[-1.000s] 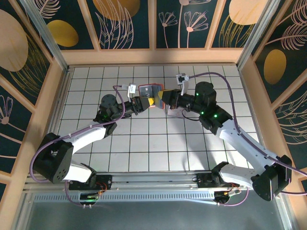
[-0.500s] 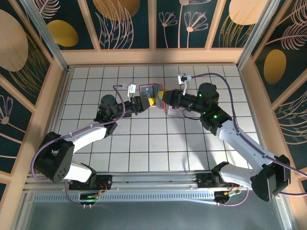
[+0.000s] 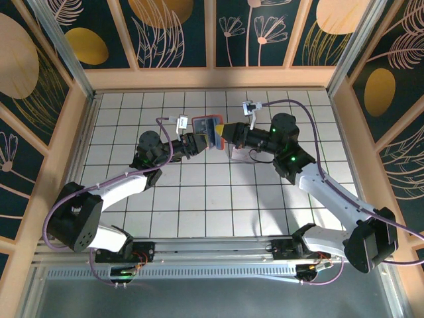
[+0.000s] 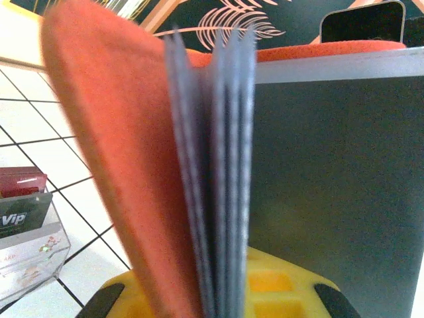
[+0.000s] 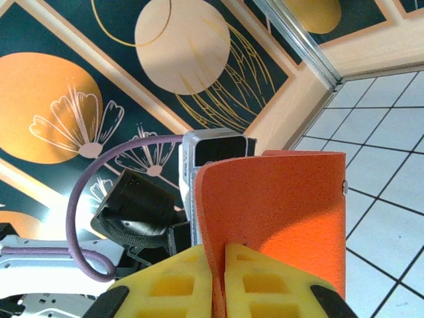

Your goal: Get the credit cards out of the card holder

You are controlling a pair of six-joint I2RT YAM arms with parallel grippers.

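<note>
Evidently light and floppy, the card holder (image 5: 281,205) is pinched at its cover edges by the clamped-down left gripper (image 4: 215,298) and right gripper (image 5: 218,271).

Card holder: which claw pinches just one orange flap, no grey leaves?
The right claw: its yellow fingers close on a lone orange flap of the card holder. The left claw also takes in the grey leaves.
</note>
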